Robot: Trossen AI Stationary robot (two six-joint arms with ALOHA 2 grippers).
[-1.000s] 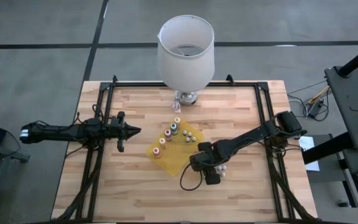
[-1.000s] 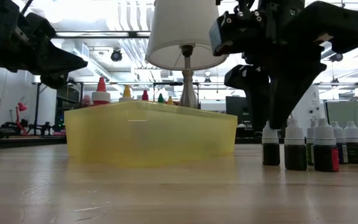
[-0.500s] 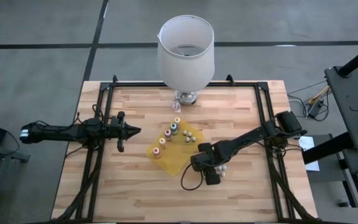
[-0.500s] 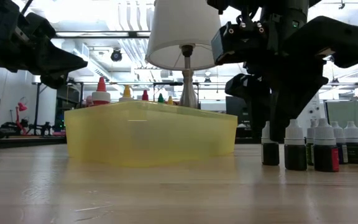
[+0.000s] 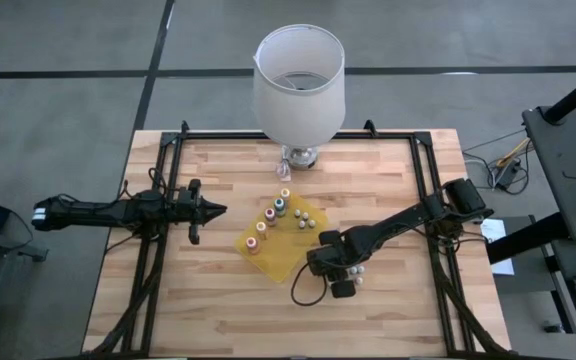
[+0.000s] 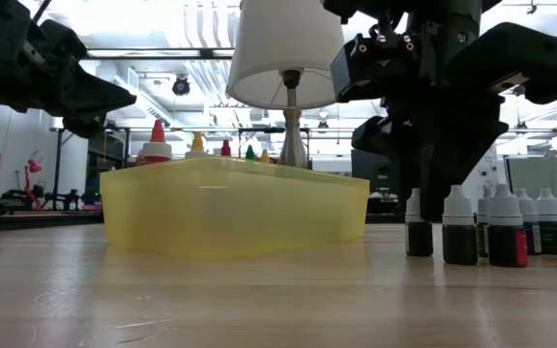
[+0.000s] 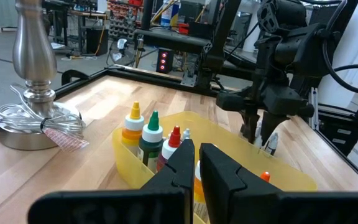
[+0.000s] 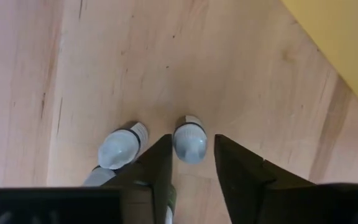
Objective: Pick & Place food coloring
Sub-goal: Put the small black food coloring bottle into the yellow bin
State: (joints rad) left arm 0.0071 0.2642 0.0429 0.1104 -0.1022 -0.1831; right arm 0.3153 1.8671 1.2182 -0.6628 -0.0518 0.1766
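Down near the middle of the tabletop's right half, the right gripper (image 8: 191, 163) points straight at the wood, its jaws set narrowly on either side of a white-capped bottle (image 8: 189, 140) that stands upright between them. Whether the fingers (image 8: 160, 163) actually press on the cap cannot be told; they sit just beside it on both sides. A second white-capped bottle (image 8: 120, 148) stands just beside the first, outside the jaws. From table height, a row of dark bottles with white caps (image 6: 499, 226) stands on the wood under and beside the right gripper (image 6: 431, 184), toward the right edge.

Near the centre of the tabletop lies a yellow tray (image 5: 286, 255), turned at an angle to the edges. Inside it stand several small food coloring bottles (image 5: 271, 222) with coloured caps; the left wrist view shows yellow (image 7: 133, 120), green (image 7: 152, 129) and red (image 7: 174, 138) tips close together at one end of the tray (image 7: 291, 178).

The left gripper (image 5: 214, 210) hangs above the left half of the tabletop, well apart from the tray, jaws pressed together on nothing and pointing toward the tray.

A lamp with a white shade (image 5: 299, 84) stands at the middle of the far edge, its metal base (image 7: 31, 122) on the wood with a coiled cord beside it.
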